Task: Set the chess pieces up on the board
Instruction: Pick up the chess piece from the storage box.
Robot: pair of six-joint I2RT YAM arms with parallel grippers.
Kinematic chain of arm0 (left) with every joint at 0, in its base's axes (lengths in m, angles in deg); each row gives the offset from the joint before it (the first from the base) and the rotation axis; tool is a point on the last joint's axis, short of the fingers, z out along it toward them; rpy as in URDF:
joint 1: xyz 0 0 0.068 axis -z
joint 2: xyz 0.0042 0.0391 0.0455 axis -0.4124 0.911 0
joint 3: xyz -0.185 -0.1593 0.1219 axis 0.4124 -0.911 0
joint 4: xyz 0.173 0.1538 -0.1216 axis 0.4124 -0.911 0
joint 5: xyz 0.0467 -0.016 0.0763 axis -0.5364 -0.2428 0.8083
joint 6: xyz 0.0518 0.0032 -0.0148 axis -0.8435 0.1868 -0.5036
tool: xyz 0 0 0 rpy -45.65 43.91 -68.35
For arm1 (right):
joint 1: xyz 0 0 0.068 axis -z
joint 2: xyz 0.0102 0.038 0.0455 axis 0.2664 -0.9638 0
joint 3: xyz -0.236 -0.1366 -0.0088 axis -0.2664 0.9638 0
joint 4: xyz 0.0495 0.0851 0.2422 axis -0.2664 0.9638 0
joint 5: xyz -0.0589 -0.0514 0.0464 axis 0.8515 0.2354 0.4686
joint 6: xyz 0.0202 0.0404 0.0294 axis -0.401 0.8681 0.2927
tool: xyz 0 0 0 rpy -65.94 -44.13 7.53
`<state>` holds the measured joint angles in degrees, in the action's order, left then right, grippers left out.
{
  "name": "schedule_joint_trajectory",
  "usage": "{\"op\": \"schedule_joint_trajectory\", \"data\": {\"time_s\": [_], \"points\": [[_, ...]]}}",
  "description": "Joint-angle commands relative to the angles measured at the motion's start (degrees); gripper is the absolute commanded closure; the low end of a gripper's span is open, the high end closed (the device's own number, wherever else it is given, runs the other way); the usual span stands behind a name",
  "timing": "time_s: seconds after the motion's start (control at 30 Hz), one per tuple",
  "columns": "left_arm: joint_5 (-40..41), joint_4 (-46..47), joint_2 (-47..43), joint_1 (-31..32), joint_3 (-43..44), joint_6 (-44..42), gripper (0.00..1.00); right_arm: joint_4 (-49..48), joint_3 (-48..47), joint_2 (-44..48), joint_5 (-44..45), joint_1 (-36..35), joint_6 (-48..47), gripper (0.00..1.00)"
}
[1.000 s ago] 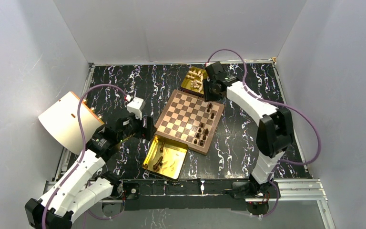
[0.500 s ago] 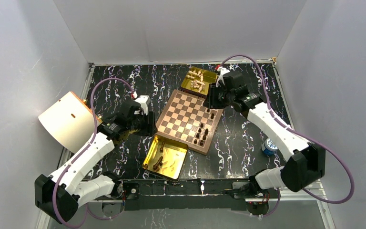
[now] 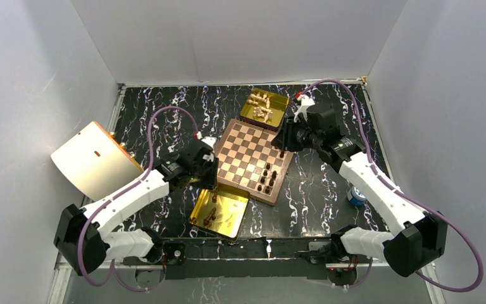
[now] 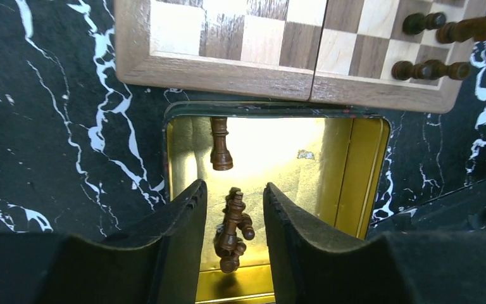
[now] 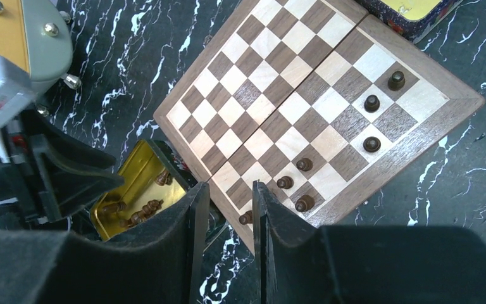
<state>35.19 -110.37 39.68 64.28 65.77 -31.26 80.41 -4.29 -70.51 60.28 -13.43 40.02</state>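
The board (image 3: pixel 240 152) lies tilted mid-table, with several dark chess pieces (image 5: pixel 371 103) standing along its right side. More dark pieces lie in the gold tray (image 3: pixel 235 210) in front of it. My left gripper (image 4: pixel 234 187) hovers above that tray, open, with a small heap of dark pieces (image 4: pixel 231 231) in view between its jaws. One more dark piece (image 4: pixel 220 145) lies further in. My right gripper (image 5: pixel 230 185) hovers above the board's far-right part, open, with nothing between its fingers.
A second gold tray (image 3: pixel 278 101) with cream pieces (image 3: pixel 261 109) sits beyond the board's far corner. A cream fan-shaped object (image 3: pixel 92 158) stands at the left edge. A blue can (image 3: pixel 356 195) stands on the marble to the right. Grey walls enclose the table.
My left gripper moved from beside the board's left corner to over the near tray and narrowed its jaws. My right gripper swung from the far tray towards the board's right side.
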Motion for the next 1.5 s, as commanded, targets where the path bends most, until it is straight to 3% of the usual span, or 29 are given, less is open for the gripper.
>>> {"op": "schedule_joint_trajectory", "data": {"time_s": [0.0,0.23,0.47,1.47], "points": [[5.2,-0.8,3.0,3.0,2.4,2.8,0.64,-4.0,1.2,3.7,-1.1,0.2,1.1,0.61],[6.2,2.3,8.3,4.3,0.4,3.1,0.63,-3.8,2.7,6.1,0.2,0.3,0.7,0.61],[5.4,6.1,11.7,5.4,-1.8,3.7,0.69,-3.5,2.9,6.3,0.5,0.3,0.2,0.61],[8.4,6.4,15.7,7.9,-5.2,4.8,0.8,-3.6,3.0,5.2,1.2,0.3,1.0,0.61]]}}
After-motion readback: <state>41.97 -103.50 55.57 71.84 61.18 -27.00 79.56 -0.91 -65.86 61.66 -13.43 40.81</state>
